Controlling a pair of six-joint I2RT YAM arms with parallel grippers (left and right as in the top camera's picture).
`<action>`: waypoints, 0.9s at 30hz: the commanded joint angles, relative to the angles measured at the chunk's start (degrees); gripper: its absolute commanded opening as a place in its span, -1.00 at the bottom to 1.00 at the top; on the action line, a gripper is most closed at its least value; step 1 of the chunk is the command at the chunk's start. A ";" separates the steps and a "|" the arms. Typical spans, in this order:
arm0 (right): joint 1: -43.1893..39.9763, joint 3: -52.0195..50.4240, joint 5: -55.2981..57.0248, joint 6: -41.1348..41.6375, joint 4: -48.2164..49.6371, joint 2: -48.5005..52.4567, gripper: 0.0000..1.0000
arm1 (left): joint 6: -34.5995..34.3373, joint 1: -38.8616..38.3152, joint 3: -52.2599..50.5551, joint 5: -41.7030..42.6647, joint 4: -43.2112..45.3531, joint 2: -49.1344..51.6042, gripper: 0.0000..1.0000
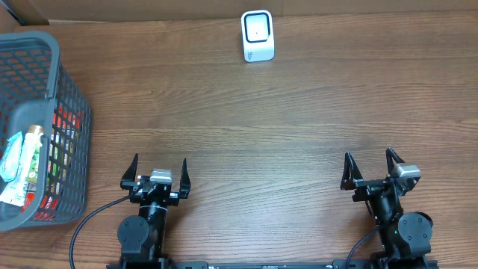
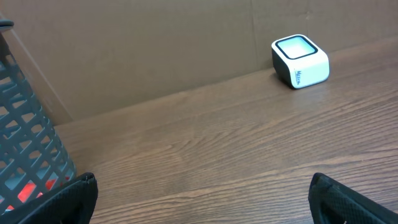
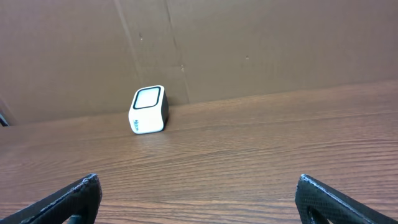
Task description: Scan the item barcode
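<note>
Left jaws and right jaws stand wide, holding nothing, well apart from the scanner [image 1: 258, 35]. The basket [image 1: 75, 112] (packets [image 1: 22, 157] inside) sits on the tabletop [image 1: 246, 119], far to the scanner's left.

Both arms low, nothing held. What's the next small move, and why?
Probably swing the left gripper toward the basket, above the packets inside. It stands open and empty, as does the right gripper; the only items lie in that basket on the left arm's side, and the scanner at the far edge has nothing before it.
</note>
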 commanded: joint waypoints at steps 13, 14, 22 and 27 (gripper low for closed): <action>-0.15 -0.61 0.04 -0.22 0.37 -0.63 1.00 | -4.11 0.04 0.39 3.54 2.89 -0.61 1.00; -0.15 -0.61 0.04 -0.22 0.37 -0.63 1.00 | -4.11 0.04 0.83 3.56 2.71 -0.61 1.00; -0.15 -0.61 0.04 -0.22 0.37 -0.63 1.00 | -6.67 0.04 5.95 3.74 -2.62 -0.50 1.00; -0.15 -0.61 0.04 -0.22 0.37 -0.63 1.00 | -6.67 0.07 9.53 3.74 -6.19 0.61 0.99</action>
